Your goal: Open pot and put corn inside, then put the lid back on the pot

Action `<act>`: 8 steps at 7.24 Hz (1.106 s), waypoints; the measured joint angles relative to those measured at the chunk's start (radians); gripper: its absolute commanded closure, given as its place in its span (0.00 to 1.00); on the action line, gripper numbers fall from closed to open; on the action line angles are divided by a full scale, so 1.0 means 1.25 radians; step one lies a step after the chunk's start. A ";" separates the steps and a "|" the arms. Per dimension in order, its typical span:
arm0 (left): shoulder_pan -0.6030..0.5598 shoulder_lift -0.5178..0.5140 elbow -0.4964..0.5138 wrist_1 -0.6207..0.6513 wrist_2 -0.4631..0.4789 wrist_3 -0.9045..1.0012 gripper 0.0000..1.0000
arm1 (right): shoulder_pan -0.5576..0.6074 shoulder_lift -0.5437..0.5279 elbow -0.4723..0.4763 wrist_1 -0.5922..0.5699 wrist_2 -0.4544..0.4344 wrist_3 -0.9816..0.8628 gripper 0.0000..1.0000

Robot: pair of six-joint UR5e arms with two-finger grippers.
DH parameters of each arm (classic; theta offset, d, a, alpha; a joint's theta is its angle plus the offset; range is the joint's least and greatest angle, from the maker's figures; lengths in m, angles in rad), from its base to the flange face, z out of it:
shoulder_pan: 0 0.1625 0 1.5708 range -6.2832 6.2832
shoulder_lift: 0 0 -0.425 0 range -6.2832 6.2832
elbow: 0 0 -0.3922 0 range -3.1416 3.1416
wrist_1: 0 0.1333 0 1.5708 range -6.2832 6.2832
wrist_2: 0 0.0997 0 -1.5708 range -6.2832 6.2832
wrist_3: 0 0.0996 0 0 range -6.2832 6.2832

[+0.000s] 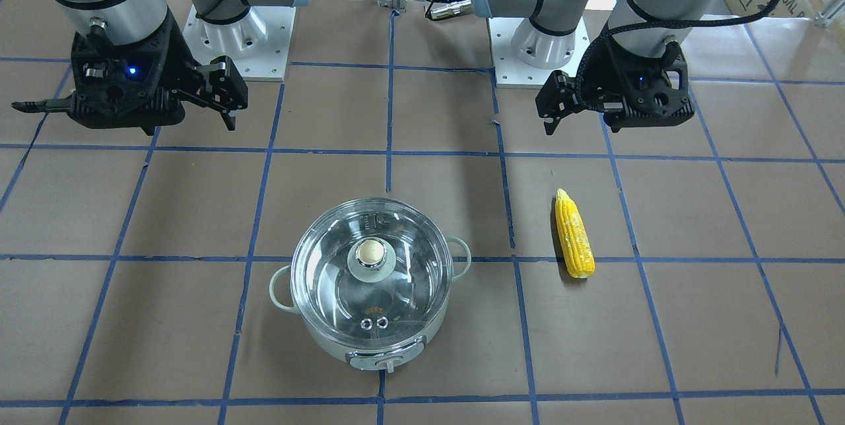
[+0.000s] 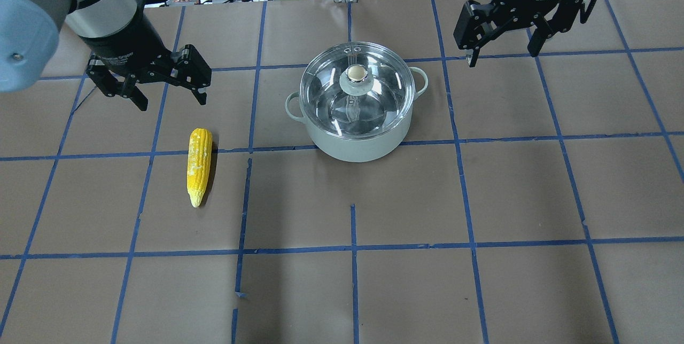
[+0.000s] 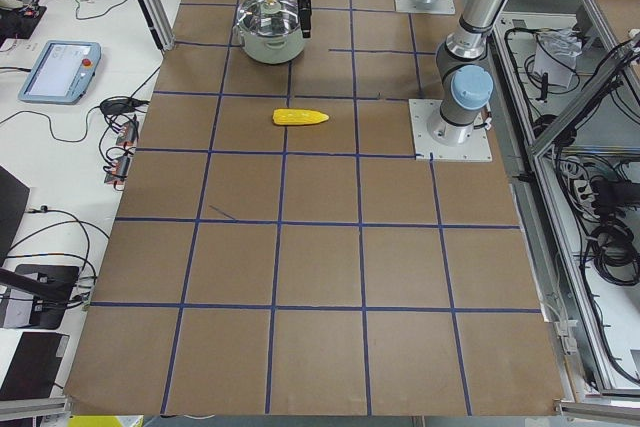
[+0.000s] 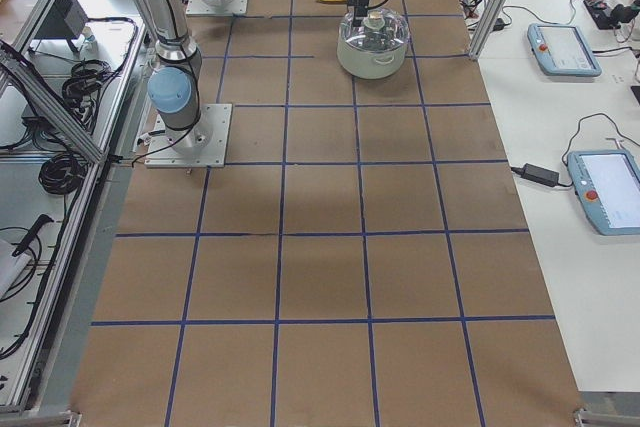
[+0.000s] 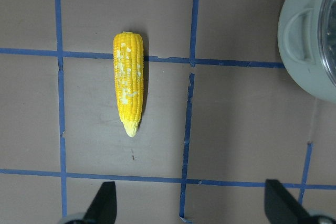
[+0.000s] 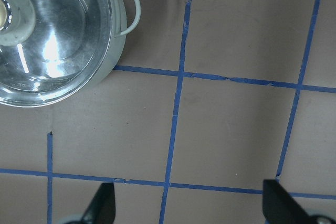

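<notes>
The pot (image 2: 358,146) stands mid-table with the glass lid (image 2: 326,85) closed on it, its knob (image 2: 356,73) upright. The corn (image 2: 198,165) lies flat on the paper to the pot's left in the overhead view, pointed end toward the robot. My left gripper (image 2: 172,99) hovers open and empty high above the corn. In the left wrist view the corn (image 5: 129,82) lies ahead of the open gripper (image 5: 191,203). My right gripper (image 2: 502,55) is open and empty to the right of the pot. The right wrist view shows the lid (image 6: 58,40) at upper left.
Brown paper with a blue tape grid covers the table (image 2: 481,200). The arm bases (image 1: 237,35) stand on white plates at the robot's edge. Tablets and cables (image 4: 560,47) lie on side benches beyond the table's far edge.
</notes>
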 measured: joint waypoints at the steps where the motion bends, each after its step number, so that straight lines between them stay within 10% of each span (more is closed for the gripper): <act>1: 0.000 -0.002 0.000 0.001 -0.001 0.000 0.00 | 0.000 0.000 0.000 0.000 0.000 0.000 0.00; 8: 0.051 -0.067 -0.013 0.046 -0.028 0.079 0.00 | -0.001 0.001 0.000 0.001 0.000 -0.001 0.00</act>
